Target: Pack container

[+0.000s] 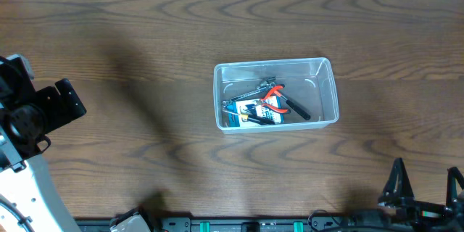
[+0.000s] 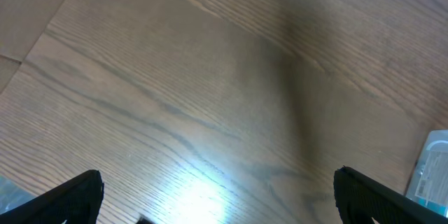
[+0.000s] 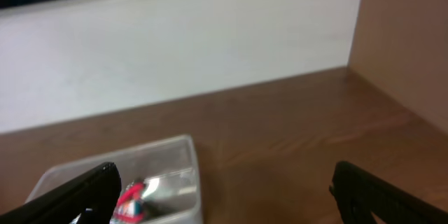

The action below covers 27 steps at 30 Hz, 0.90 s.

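A clear container point(image 1: 313, 87) sits mid-desk point(image 1: 145, 43), holding red-handled pliers point(image 1: 274, 100) and a small box point(image 1: 250, 113). The left pincer point(image 2: 220, 192) and right pincer point(image 3: 227, 192) hang wide open, empty, well away. Packing looks finished; the next move probably needs only parked arms.

Brown wood-grain table point(image 1: 145, 36) with a glare patch on it in the left wrist view; a white wall point(image 3: 210, 42) runs along its far edge. Near the table's middle, bunched together: red-handled pliers point(image 1: 274, 100), a small blue-and-white box point(image 1: 246, 112) just left of them in the overhead view, a black-handled tool point(image 1: 299, 110) angled off to their right, and a grey metal tool point(image 1: 254, 90) of unclear type. Black strip with green bits point(image 1: 232, 225) along the near edge.
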Tool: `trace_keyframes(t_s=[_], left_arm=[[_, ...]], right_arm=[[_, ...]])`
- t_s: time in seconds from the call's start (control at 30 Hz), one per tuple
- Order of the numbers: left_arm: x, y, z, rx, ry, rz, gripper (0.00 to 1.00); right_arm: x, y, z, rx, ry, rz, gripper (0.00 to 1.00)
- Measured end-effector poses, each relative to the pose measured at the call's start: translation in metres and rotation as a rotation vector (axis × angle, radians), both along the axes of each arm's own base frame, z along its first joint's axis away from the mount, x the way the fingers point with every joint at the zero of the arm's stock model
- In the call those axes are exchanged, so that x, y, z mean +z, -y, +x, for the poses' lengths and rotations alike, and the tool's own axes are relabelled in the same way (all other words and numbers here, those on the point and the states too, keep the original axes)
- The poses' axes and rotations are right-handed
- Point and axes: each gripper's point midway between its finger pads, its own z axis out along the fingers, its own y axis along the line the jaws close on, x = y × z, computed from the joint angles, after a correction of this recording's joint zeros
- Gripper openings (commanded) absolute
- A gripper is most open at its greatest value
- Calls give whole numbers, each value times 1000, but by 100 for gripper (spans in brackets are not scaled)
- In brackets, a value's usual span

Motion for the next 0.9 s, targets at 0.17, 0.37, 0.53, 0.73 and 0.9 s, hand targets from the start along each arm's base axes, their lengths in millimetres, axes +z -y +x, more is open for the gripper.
trace_keyframes(t_s=[0.17,0.37,0.53,0.73,0.9], left_arm=[[0,0,0,0,0,0,98],[0,0,0,0,0,0,98],[0,0,0,0,0,0,98],[0,0,0,0,0,0,98],[0,0,0,0,0,0,98]], right_arm=[[-13,4,19,-29,65,-82,99],[-43,0,58,5,51,-186,99],[-64,-6,86,40,81,-221,99],[-93,-8,106,57,75,-233,99],[-120,-10,117,77,40,-234,99]])
